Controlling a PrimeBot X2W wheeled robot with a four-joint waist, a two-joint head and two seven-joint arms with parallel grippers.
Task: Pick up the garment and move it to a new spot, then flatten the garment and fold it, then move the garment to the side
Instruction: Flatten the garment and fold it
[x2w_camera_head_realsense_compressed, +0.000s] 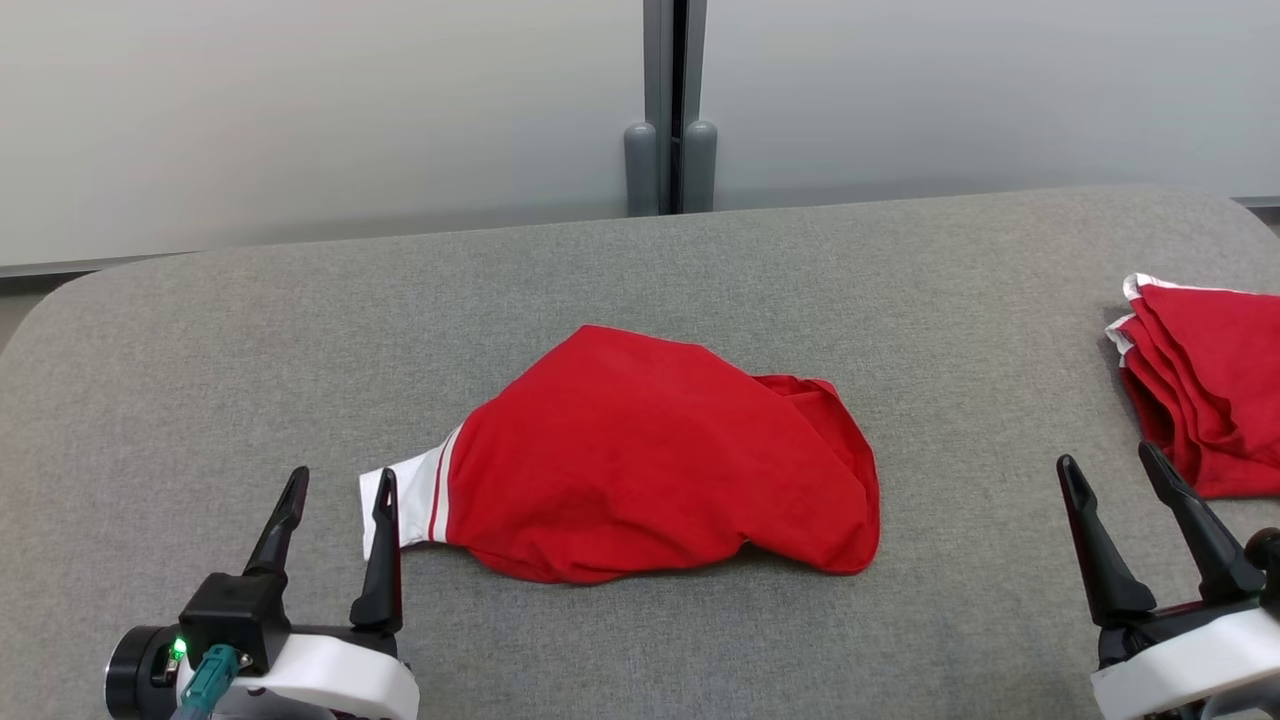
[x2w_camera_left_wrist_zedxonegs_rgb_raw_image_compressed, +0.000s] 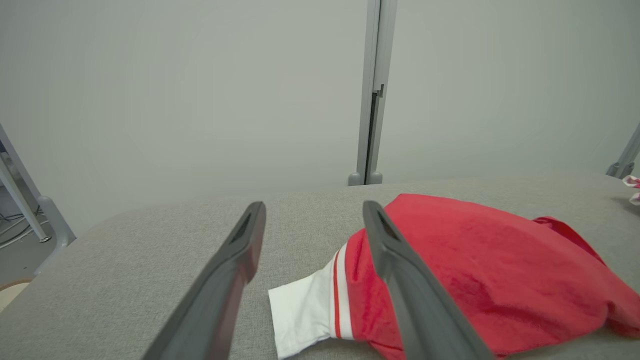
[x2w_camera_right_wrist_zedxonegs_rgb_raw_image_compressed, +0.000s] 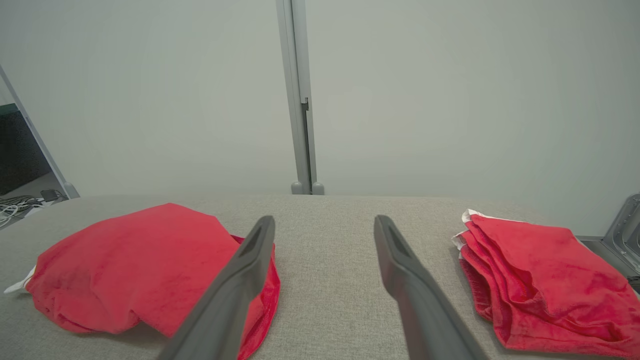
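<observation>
The red garment (x2w_camera_head_realsense_compressed: 640, 450) lies bunched in a loose heap on the grey cloth-covered table (x2w_camera_head_realsense_compressed: 300, 330), about midway between the table's left and right edges and well clear of the far edge. It is not spread flat: the cloth humps up in the middle, and an open hem curls over at the end that faces the table's right edge. At the other end a white sleeve cuff (x2w_camera_head_realsense_compressed: 420, 490) with a thin red stripe sticks out toward the left edge and lies flat on the table. The left gripper (x2w_camera_head_realsense_compressed: 342, 475) stands near the table's left front, its two dark fingers spread wide with nothing between them. One fingertip overlaps the cuff in the head view, but it hangs well above the cloth. From the left wrist the same gripper (x2w_camera_left_wrist_zedxonegs_rgb_raw_image_compressed: 314, 206) shows parted fingers, with the cuff (x2w_camera_left_wrist_zedxonegs_rgb_raw_image_compressed: 305, 310) below the gap and the garment (x2w_camera_left_wrist_zedxonegs_rgb_raw_image_compressed: 475, 265) running off to the side. The right gripper (x2w_camera_head_realsense_compressed: 1107, 455) stands near the table's right front, fingers equally wide apart and holding nothing, apart from the garment. Just beyond it, by the right edge, sits a pile of folded red clothes (x2w_camera_head_realsense_compressed: 1215, 390) with white trim. From the right wrist, that gripper (x2w_camera_right_wrist_zedxonegs_rgb_raw_image_compressed: 325, 219) points at bare table between the garment (x2w_camera_right_wrist_zedxonegs_rgb_raw_image_compressed: 135, 265) and the pile (x2w_camera_right_wrist_zedxonegs_rgb_raw_image_compressed: 545, 270). A grey post (x2w_camera_head_realsense_compressed: 672, 100) rises behind the far edge.
</observation>
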